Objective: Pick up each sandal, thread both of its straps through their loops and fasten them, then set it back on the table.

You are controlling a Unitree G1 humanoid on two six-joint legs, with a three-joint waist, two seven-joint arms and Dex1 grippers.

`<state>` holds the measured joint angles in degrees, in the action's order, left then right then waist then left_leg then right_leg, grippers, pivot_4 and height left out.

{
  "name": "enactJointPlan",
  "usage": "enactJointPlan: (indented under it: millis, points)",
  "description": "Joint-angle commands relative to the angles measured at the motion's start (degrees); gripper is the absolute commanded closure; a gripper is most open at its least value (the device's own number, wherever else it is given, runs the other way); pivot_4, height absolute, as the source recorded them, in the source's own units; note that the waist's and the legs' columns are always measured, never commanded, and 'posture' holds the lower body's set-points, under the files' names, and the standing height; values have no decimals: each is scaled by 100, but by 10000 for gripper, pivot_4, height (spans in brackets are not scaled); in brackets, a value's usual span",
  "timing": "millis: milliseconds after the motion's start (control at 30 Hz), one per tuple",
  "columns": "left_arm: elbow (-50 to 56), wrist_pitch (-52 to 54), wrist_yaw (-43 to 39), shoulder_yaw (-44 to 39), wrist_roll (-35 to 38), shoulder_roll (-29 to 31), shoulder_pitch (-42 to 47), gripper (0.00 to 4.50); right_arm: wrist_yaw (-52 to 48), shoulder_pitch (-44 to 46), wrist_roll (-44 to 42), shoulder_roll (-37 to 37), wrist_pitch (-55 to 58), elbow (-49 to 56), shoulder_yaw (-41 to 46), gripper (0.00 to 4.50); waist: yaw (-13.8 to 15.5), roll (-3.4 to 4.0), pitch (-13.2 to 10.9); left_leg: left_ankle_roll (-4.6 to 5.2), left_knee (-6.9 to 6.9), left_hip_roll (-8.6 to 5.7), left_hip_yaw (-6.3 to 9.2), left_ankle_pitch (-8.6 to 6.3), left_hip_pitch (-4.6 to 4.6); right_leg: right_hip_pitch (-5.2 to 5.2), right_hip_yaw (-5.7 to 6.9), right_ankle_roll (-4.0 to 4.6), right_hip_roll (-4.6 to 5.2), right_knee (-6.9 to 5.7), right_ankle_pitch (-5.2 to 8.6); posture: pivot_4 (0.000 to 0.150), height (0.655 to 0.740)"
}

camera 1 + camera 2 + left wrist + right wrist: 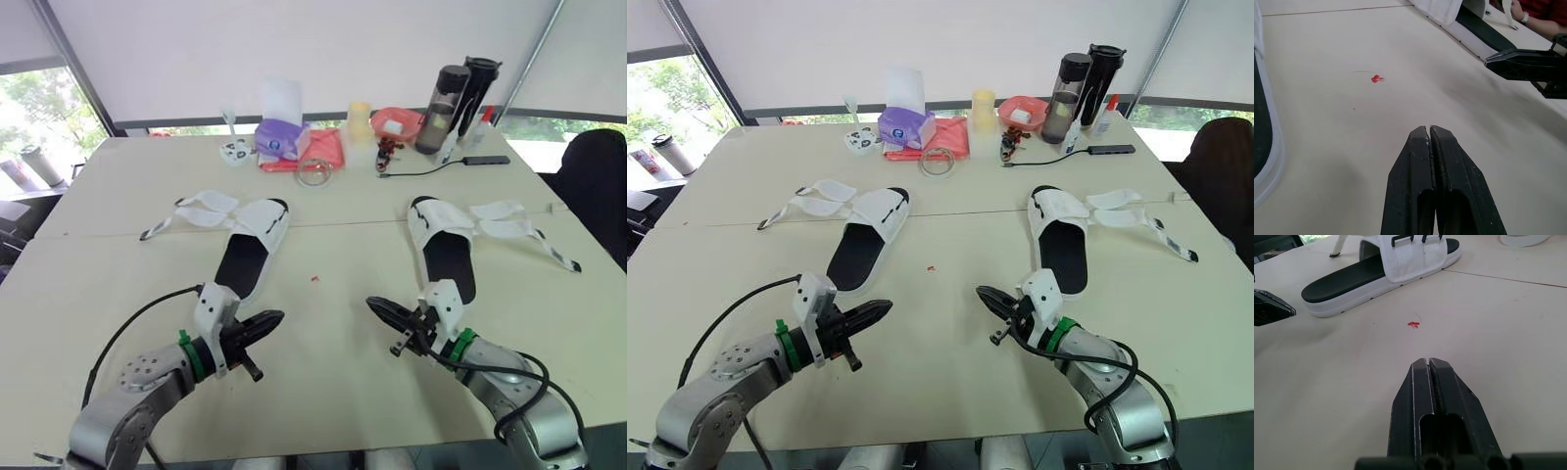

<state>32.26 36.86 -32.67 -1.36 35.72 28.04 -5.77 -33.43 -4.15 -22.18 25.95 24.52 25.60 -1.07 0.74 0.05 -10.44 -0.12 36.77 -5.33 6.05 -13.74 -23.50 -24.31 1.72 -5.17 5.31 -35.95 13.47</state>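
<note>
Two white sandals with black footbeds lie flat on the cream table (333, 372). The left sandal (247, 257) has its straps (191, 213) spread open toward the left. The right sandal (446, 253) has its straps (519, 227) lying loose toward the right. My left gripper (276, 317) hovers just above the table near the left sandal's heel, shut and holding nothing. My right gripper (372, 305) sits near the right sandal's heel, also shut and empty. The two grippers point toward each other across a gap.
A small red speck (314, 280) lies on the table between the sandals. At the far edge stand two dark bottles (453, 96), a tissue pack (278, 137), a red cloth (315, 152), a tape ring (314, 173), a pink bowl (395, 121) and a cable hub (483, 160). A black chair (600, 186) stands at the right.
</note>
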Motion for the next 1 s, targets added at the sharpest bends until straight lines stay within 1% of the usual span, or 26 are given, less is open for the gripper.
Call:
enactJointPlan:
  millis: [33,600,1000]
  points:
    - [75,-82,-48,-60,52,5,71,44225,61,84,-57,-14,-24,201,121,45000,4,0,0,0,0,0,0,0,0,0,0,0,0,0,0,1500,7400]
    - [104,-29,66,-180,116,-58,132,44225,116,116,-59,-14,-3,204,82,45000,6,0,0,1,0,0,0,1,0,0,0,0,0,1,-1,1500,7400]
    - [202,-19,168,-192,152,-116,13,44225,43,102,-89,45,24,193,116,45000,6,0,0,1,0,0,0,1,0,0,0,0,0,0,-1,1500,7400]
